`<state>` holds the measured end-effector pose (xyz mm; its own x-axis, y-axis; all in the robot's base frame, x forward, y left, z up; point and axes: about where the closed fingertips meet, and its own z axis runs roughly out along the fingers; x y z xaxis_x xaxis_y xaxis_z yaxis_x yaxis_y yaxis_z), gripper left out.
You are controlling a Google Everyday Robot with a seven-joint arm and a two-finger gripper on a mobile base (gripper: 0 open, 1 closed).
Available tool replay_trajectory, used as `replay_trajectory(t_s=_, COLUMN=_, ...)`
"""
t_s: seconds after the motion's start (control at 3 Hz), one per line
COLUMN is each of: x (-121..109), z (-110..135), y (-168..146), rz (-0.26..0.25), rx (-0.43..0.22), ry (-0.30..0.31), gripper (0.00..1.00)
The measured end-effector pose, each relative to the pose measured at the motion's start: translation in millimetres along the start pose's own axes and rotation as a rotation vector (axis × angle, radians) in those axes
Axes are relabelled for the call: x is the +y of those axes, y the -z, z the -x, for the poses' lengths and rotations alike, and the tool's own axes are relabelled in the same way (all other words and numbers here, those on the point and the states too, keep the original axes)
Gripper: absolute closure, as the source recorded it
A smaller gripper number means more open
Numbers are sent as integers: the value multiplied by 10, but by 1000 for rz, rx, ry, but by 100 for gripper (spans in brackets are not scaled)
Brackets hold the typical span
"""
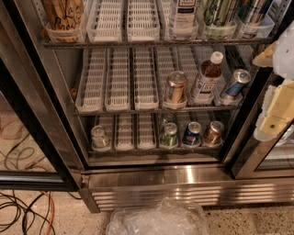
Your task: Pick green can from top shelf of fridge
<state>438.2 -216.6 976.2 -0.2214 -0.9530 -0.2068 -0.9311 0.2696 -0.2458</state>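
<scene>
The fridge (151, 176) stands open, its racks within reach. The top shelf (138, 44), at twelve o'clock, has lipped lanes that keep drinks upright in rows. The gripper (278, 92) hangs at three o'clock, outside the racks; it is fully open. The green can (219, 13) stands at one o'clock on that shelf

Warm, dimmish light filled the fridge (64, 78), brightest on the white lane trays (119, 82). A soft glare band ran along its steel base (183, 176). At the right edge the gripper (278, 108) sat near, pale, washed out and out of focus. The left floor (69, 215) lay lit.
</scene>
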Motion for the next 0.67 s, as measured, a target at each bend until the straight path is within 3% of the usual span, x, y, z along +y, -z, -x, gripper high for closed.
replay_trajectory(t_s=0.67, x=10, z=25, y=-11, rz=2, rx=-30, ry=-17, gripper=0)
